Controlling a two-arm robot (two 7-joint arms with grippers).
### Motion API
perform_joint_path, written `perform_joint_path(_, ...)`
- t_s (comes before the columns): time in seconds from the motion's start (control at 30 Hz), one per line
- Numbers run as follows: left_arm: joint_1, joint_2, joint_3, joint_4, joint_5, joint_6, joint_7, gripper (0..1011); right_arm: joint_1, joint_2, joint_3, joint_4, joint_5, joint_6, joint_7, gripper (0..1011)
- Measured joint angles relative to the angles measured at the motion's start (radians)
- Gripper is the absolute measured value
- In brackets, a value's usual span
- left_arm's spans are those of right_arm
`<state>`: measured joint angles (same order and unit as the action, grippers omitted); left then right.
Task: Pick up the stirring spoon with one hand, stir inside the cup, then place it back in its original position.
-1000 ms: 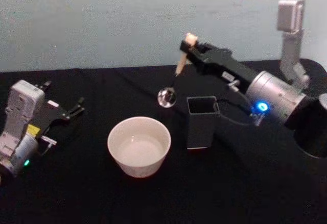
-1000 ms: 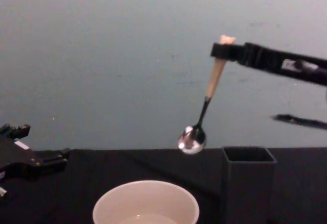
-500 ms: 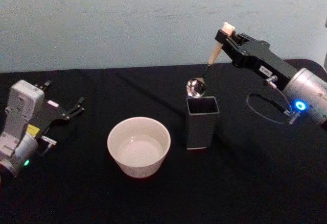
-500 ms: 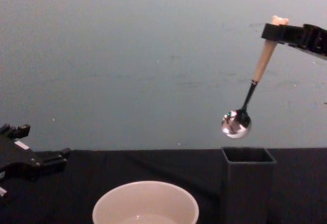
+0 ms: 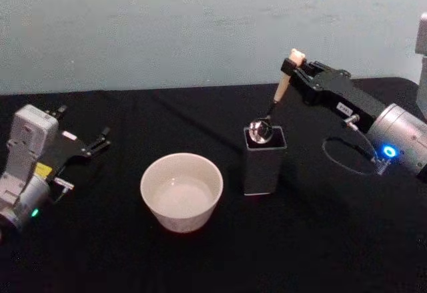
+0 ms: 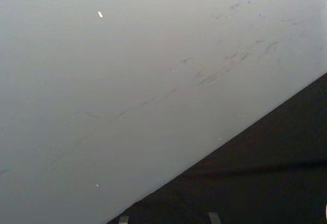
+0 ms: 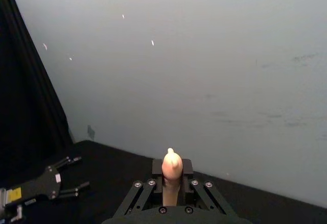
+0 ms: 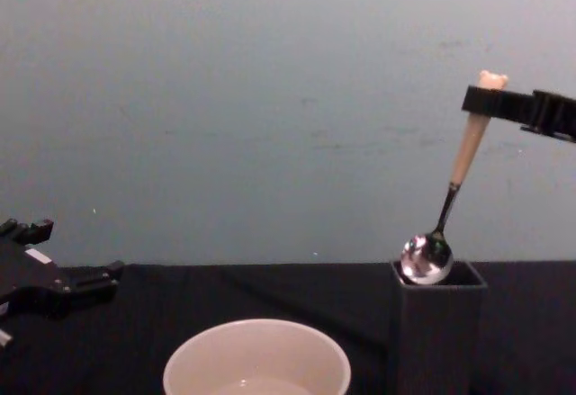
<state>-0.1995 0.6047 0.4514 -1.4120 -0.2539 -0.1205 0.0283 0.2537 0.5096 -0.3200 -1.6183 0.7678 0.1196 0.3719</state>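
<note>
Right gripper: raised above the dark grey square holder, fingers clamped on the peach, bear-topped handle.
Slim metal-bowled stirring spoon: tilted, bowl at the holder's open mouth.
Wide cream-white round cup: on the black counter, left of the holder.
Left gripper: far left, low over the counter, fingers apart.

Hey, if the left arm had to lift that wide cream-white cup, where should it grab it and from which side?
Probably the thin rim of the wide round cream-white cup, on the side facing the open left gripper. Come down from above with one finger inside the wall and one outside. The cup stands upright and open, and it looks too wide to span whole.
</note>
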Motion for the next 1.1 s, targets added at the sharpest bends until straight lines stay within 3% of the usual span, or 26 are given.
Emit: perform_joint_path(1.1,0.0,0.0,0.0,0.0,0.0,0.0,0.0,1001,-0.01,0.003,-0.068,0.077,-0.073,0.04,0.0,214)
